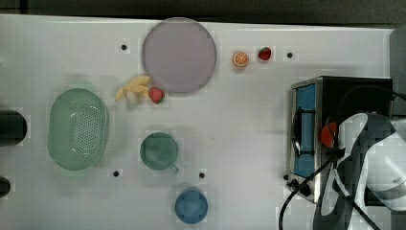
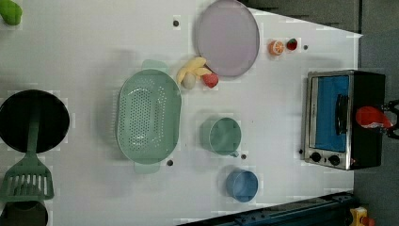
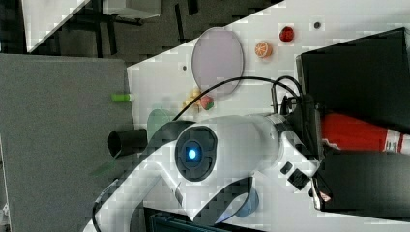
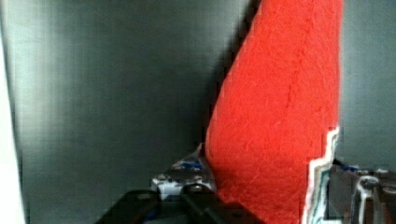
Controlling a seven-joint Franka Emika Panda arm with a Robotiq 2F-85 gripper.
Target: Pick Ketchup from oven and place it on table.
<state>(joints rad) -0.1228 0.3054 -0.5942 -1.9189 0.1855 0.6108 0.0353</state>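
- The gripper [image 1: 335, 139] is down over the oven [image 1: 306, 96], straddling the ketchup [image 1: 328, 134]; whether it has clamped on the bottle or stands loose around it, I cannot tell
- The ketchup lies on its side on the oven's black roof, right under the tool, not on the table [image 1: 239, 120]
- Right view: the red bottle [image 3: 358, 133] runs away from the gripper [image 3: 314, 130] towards the right view's right, label end farthest out, with the arm's white body and a black cable [image 3: 232, 84] covering much of the tabletop behind
- Wrist view: the ketchup [image 4: 285, 102] rises as a big red wedge from the gripper [image 4: 280, 200], with the dark oven top all round it
- Left view: only the red body [image 2: 371, 117] pokes out on the roof beyond the oven's blue glass door [image 2: 331, 113], handle and knobs
- Nothing stands on the oven roof beside the bottle; the black cable trails off the arm past the oven's knob corner [image 1: 292, 201]
- Well away from the tool on the table: a purple plate [image 1: 179, 54], an orange slice [image 1: 240, 59] and a strawberry [image 1: 265, 53] nearest the oven, then bananas [image 1: 134, 88] touching a second strawberry [image 1: 156, 95]
- Nearer than the bananas: a green cup [image 1: 159, 151] and a blue cup [image 1: 191, 206]; farther than the bananas: a green colander [image 1: 78, 128]
- The left view adds a black pan [image 2: 33, 120] and a green spatula [image 2: 28, 176] beyond the colander, farthest from the tool
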